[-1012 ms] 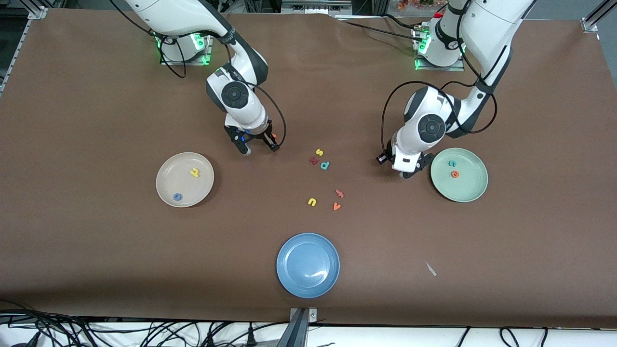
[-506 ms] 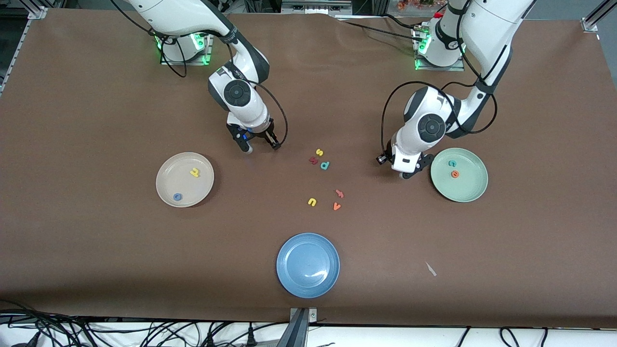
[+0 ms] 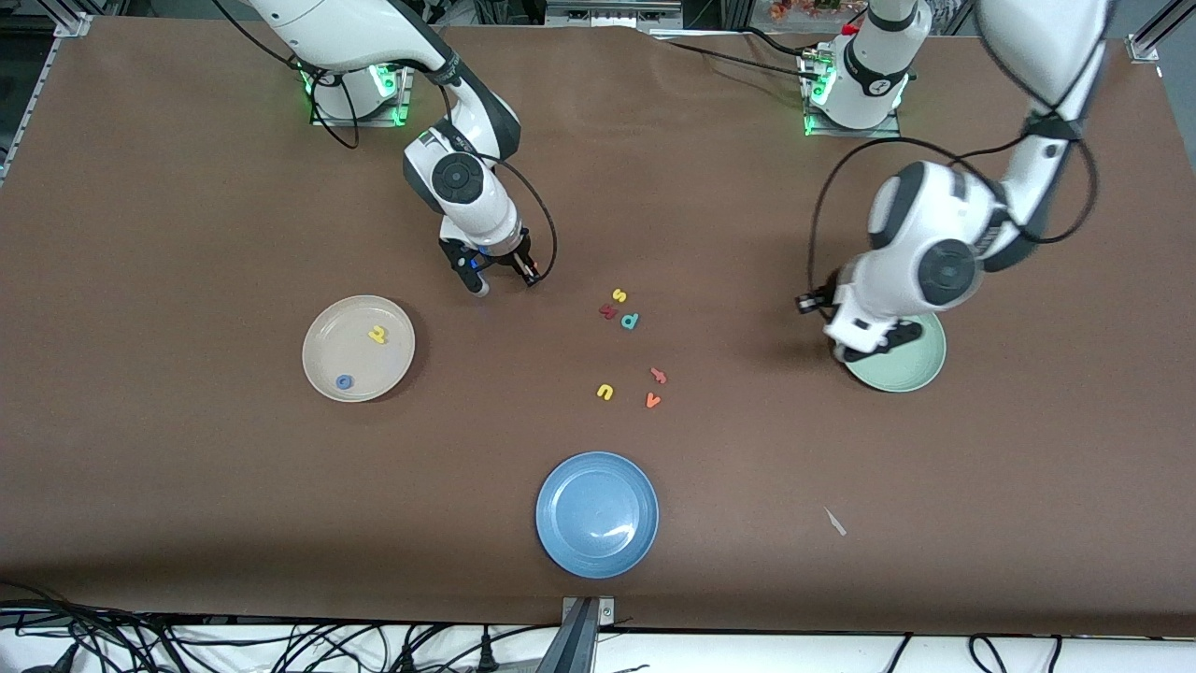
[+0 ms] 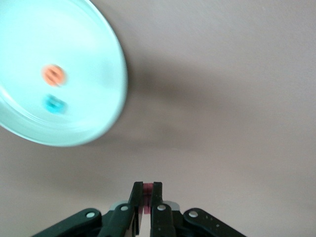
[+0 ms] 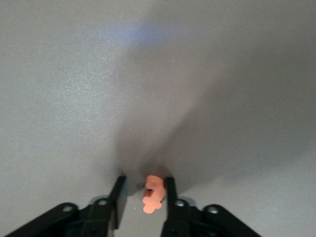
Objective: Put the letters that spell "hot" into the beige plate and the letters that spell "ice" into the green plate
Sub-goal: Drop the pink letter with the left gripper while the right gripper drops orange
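Note:
The beige plate (image 3: 327, 348) holds the yellow h (image 3: 377, 334) and the blue o (image 3: 345, 381). Low over the table, between that plate and the loose letters, my right gripper (image 3: 502, 279) stands open. The orange t (image 5: 154, 193) lies between its fingers, against one finger with a gap to the other. My left gripper (image 3: 864, 341) is shut on the dark red i (image 4: 147, 200), up in the air at the green plate's (image 3: 911, 372) rim. In the left wrist view the green plate (image 4: 106, 116) holds the orange e (image 4: 53, 74) and the teal c (image 4: 54, 103).
Loose letters lie mid-table: yellow s (image 3: 619, 295), dark red k (image 3: 608, 311), teal p (image 3: 630, 321), yellow u (image 3: 605, 392), orange v (image 3: 653, 400) and a reddish one (image 3: 659, 376). A blue plate (image 3: 561, 486) sits nearest the camera. A pale scrap (image 3: 835, 522) lies nearby.
My left arm has risen and swung toward the green plate with the i, now covering the c and e in the front view. My right gripper's fingers have narrowed around the t.

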You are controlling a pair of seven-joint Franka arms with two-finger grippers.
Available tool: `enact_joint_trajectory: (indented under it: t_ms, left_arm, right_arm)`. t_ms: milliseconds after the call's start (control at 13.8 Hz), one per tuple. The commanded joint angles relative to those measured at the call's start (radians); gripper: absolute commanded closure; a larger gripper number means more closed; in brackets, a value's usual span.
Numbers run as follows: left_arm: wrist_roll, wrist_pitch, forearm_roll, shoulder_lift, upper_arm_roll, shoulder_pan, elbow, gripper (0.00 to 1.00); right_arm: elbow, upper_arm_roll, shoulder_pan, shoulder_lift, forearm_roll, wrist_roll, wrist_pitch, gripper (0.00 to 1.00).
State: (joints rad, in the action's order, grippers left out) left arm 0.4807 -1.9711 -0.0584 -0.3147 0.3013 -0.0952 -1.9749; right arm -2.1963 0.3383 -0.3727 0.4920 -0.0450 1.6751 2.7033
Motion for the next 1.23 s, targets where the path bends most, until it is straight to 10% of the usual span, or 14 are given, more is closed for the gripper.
enact_joint_trajectory:
  t_ms: [0, 506, 578, 651, 723, 1157]
  left_arm:
    - [-0.234, 0.023, 0.019, -0.024, 0.004, -0.124, 0.01, 1.0]
    - [-0.329, -0.077, 0.238, -0.145, 0.005, -0.219, 0.013, 1.0]
    - [-0.329, -0.072, 0.235, -0.139, 0.007, -0.221, 0.018, 0.67]
    - [-0.329, -0.055, 0.229, -0.136, 0.009, -0.222, 0.054, 0.11]
    - [-0.329, 0.005, 0.227, -0.135, 0.013, -0.215, 0.098, 0.0]
    - [-0.33, 0.42, 0.206, -0.147, 0.058, -0.176, 0.537, 0.0]
  right_arm:
    - [-0.016, -0.007, -0.012, -0.007, 0.007, 0.014, 0.026, 0.92]
    - [-0.011, 0.094, 0.196, -0.136, 0.004, -0.167, -0.149, 0.95]
    - [-0.011, 0.094, 0.216, -0.154, 0.005, -0.217, -0.17, 0.95]
    - [-0.01, 0.097, 0.256, -0.167, 0.004, -0.265, -0.2, 0.95]
    - [-0.011, 0.114, 0.312, -0.187, 0.005, -0.335, -0.23, 0.95]
    - [-0.005, 0.134, 0.543, -0.265, 0.008, -0.771, -0.41, 0.93]
